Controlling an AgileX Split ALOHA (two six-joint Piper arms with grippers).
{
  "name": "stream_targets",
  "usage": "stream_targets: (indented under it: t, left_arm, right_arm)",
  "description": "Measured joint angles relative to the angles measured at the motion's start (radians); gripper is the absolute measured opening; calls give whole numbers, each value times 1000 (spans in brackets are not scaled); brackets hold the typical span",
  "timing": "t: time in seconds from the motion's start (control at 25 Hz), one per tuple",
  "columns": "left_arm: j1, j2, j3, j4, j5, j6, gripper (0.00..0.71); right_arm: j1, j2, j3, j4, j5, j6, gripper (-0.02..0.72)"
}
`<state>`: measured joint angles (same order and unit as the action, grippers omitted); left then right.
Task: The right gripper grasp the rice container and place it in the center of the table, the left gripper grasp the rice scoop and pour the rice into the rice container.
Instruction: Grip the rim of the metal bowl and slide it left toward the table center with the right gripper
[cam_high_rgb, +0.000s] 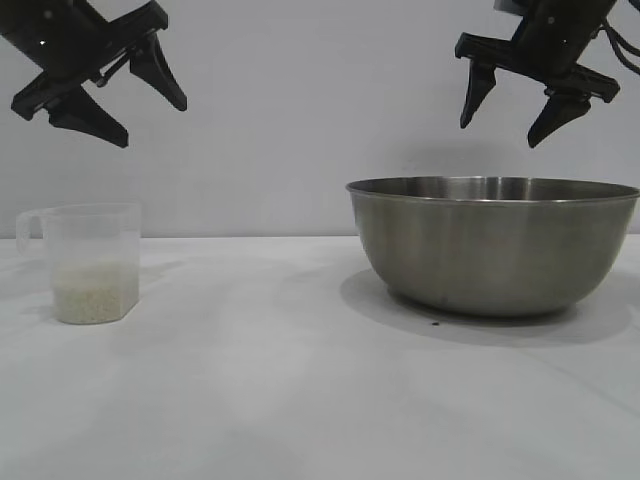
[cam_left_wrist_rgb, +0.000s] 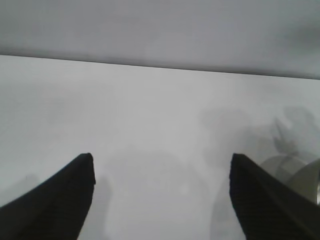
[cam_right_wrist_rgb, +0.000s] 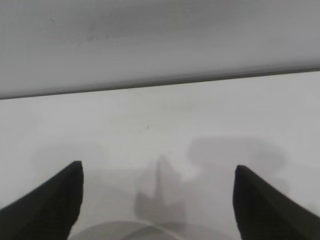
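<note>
- The left gripper (cam_high_rgb: 125, 108) hangs high at the left of the exterior view, above the rice scoop (cam_high_rgb: 88, 262) and well clear of it, its jaws spread wide and holding nothing. Its own wrist view shows both dark fingertips (cam_left_wrist_rgb: 75, 187) apart over bare white table (cam_left_wrist_rgb: 150, 125).
- The rice scoop stands upright on the table at the far left, its loop handle turned toward the left edge. The rice (cam_high_rgb: 92, 293) lies as a pale layer in its lower part — none looks poured out, so I judge the scooping and pouring step not yet begun.
- The middle of the table (cam_high_rgb: 280, 350) has nothing standing on it, so the spot meant for the container is yet to be filled.
- The rice container (cam_high_rgb: 492, 243) sits on the table at the right, well apart from the scoop and off centre. From this level angle its inside is hidden, so whether it holds any grains cannot be told.
- The right gripper (cam_high_rgb: 510, 124) hovers above the container's rim without touching it, jaws wide and empty; a sliver of the rim (cam_right_wrist_rgb: 125, 231) shows between its fingertips in the right wrist view.
- My reading: no step is complete — grasping and centring the container comes first, then picking up the scoop and pouring.
</note>
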<state>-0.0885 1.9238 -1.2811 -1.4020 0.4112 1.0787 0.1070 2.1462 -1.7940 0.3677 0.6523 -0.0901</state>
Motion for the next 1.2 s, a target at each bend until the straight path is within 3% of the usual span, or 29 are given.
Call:
stream_targets:
  t: [0.44,0.56,0.72,1.0,1.2]
  left_arm:
    - [0,0,0,0,0,0,496]
    - [0,0,0,0,2,0,496]
    - [0,0,0,0,2,0,496]
    - [0,0,0,0,2,0,496]
    - [0,0,0,0,2,0,496]
  right_arm:
    - [0,0,0,-2,2,-3,582]
    - [0,-2,-4,-38,28,-5,582]
    - [-1,-28,-38,-118,148,-5,582]
    - [-1,-51,-140,-195,541,-5,582]
    - [-2,-53,-136,-234,582,13,582]
